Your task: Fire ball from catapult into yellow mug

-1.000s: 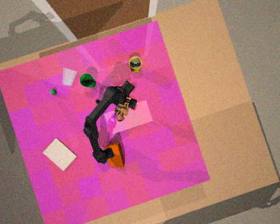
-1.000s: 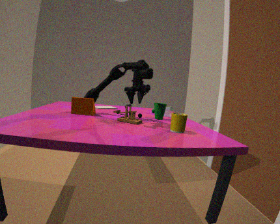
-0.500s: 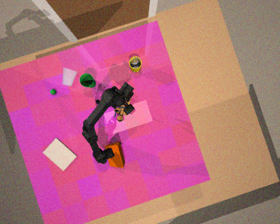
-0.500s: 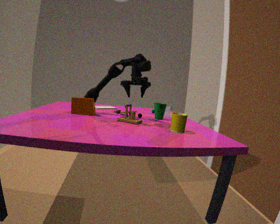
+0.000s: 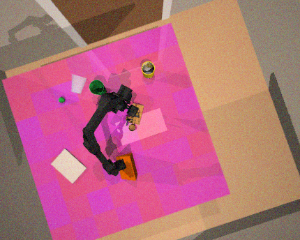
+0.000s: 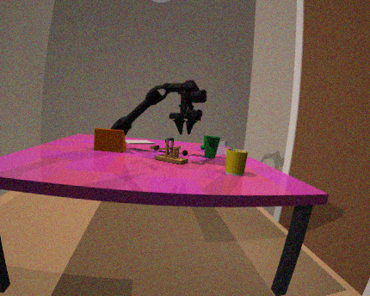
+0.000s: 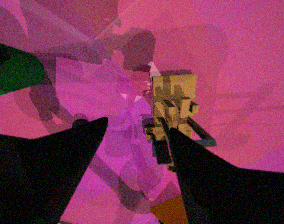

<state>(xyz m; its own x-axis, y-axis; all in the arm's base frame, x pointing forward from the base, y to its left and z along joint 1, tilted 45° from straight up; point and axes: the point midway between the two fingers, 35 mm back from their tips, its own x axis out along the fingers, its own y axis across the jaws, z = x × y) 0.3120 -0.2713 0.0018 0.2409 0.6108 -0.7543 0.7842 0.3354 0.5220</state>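
The end effector [image 5: 129, 107] [image 6: 184, 132] [image 7: 139, 126] hangs above the table [image 5: 158, 157] [image 6: 117, 172] [image 7: 243, 60], its 2 fingers apart and empty. In the wrist view, 1 finger partly hides the wooden catapult [image 5: 138, 118] [image 6: 171, 159] [image 7: 188, 85]. The yellow mug [image 5: 148, 70] [image 6: 236, 162] stands well apart; its inside is hard to make out. The green cup [image 5: 96, 87] [image 6: 211, 147] [image 7: 18, 72] is cut off in the wrist view.

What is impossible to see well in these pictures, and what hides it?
- Top: the dark ball is hidden, probably under the arm.
- Wrist: the catapult is partly behind a finger.
- Wrist: the green cup is cut by the left edge.
- Exterior: the inside of the yellow mug is hidden by its wall.
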